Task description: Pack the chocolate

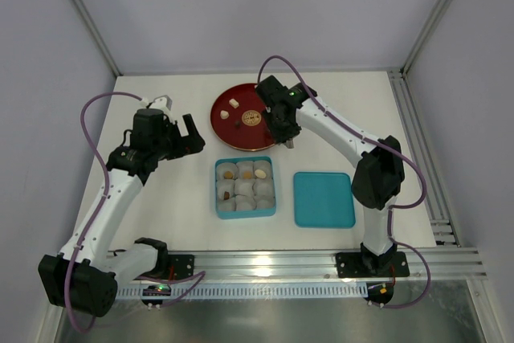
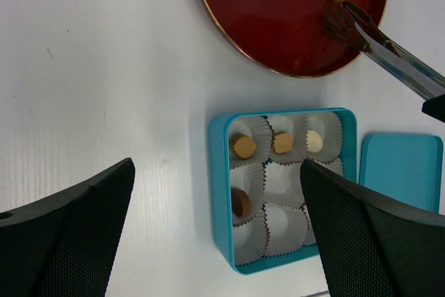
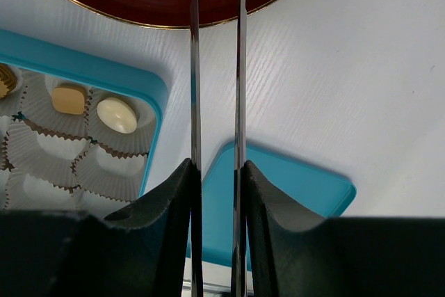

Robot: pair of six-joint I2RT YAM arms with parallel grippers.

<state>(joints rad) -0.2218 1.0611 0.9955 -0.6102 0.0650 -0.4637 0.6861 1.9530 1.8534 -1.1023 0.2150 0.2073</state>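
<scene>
One oblong cream chocolate (image 3: 117, 115) lies along its row.

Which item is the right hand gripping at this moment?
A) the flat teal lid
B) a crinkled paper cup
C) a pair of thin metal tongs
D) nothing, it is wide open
C: the right hand is closed on a pair of thin metal tongs, whose tips reach over the round red plate.
</scene>
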